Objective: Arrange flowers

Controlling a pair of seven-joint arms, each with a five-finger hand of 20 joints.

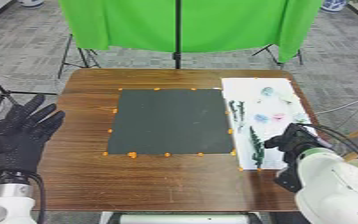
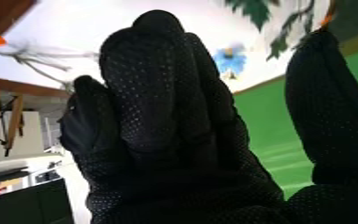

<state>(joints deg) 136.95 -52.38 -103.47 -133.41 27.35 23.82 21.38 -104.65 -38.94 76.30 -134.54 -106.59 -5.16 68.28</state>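
My left hand [image 1: 20, 137] stands over the table's left edge with its fingers straight and spread. My right hand [image 1: 293, 140] hangs over the lower right part of a white sheet [image 1: 246, 87], just right of a long green leafy stem [image 1: 256, 145]. Seen from the right wrist, my right hand [image 2: 180, 135] has extended fingers, the thumb apart, and holds nothing. A blue flower [image 1: 262, 118] and a pink flower [image 1: 278, 117] lie on the sheet beyond the hand. The blue flower [image 2: 230, 60] shows beside the fingers in the right wrist view, with green leaves [image 2: 254, 11] near it.
A dark square mat [image 1: 171, 122] ringed by orange markers lies left of the sheet on the brown table [image 1: 175, 187]. Another pale blue flower [image 1: 267, 91] and dark green stems [image 1: 237, 110] lie farther up the sheet. A green cloth [image 1: 131, 25] hangs behind the table.
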